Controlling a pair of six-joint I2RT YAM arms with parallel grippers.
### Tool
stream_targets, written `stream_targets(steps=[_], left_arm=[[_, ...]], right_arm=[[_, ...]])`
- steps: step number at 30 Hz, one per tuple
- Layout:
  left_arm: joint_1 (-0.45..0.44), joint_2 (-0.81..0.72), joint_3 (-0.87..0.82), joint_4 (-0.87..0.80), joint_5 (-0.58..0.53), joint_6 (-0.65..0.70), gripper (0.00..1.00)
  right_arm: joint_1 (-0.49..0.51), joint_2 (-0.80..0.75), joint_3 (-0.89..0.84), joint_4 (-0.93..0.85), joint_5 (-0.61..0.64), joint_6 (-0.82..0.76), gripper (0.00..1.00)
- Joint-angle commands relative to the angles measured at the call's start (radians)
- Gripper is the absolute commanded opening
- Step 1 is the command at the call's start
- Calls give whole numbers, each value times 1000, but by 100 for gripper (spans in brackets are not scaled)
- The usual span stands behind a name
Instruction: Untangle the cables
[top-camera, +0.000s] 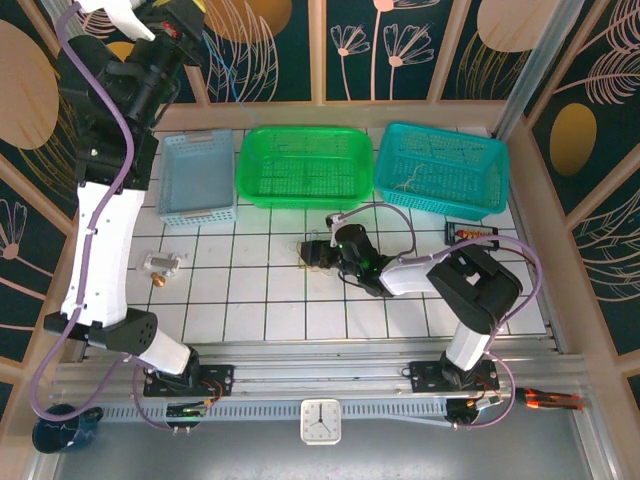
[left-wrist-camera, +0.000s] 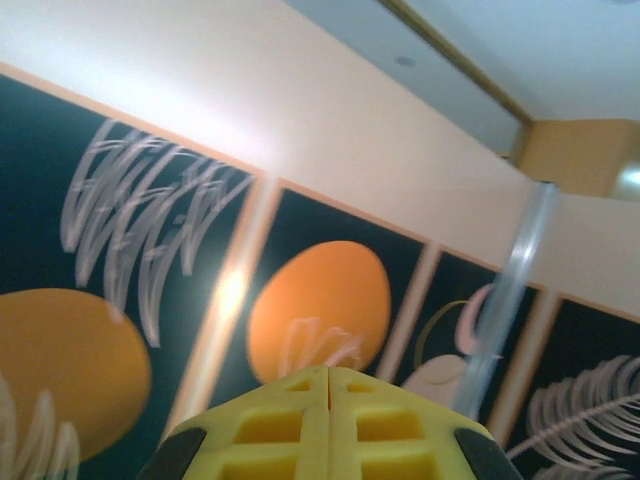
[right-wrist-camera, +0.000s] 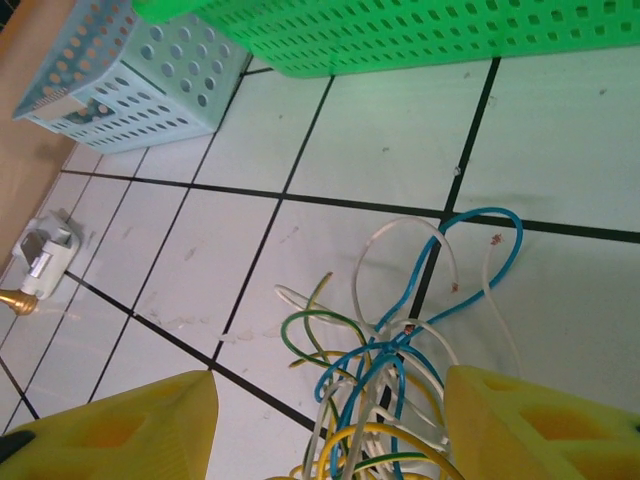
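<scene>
Yellow right pincer apart around one wire tangle, left pincer together; three baskets.

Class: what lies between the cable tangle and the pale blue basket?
Bare white tile with dark grout lines, from cable tangle to pale blue basket, in the right wrist view.

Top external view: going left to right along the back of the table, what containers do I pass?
Pale blue perforated plastic basket → bright green perforated plastic basket → teal perforated plastic basket.
</scene>
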Motion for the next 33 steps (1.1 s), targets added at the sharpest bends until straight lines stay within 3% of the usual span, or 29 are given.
stream_targets(steps=[1, 13, 21, 25, 33], left_arm=[[60, 16, 10, -44, -45, 35, 0], [290, -31, -259, 88, -24, -53, 0], [369, -28, -352, 148, 18, -84, 0], [385, -9, -331, 159, 34, -101, 0], [388, 83, -80, 113, 96, -146, 0]], right_arm=[[-4, -55, 24, -26, 11, -31, 62], [-10, -160, 71, -140, 8, -70, 63], [-13, -231, 68, -204, 24, -82, 64], [-17, -256, 60, -220, 34, -83, 64], [-24, -279, 45, -233, 48, -84, 64]])
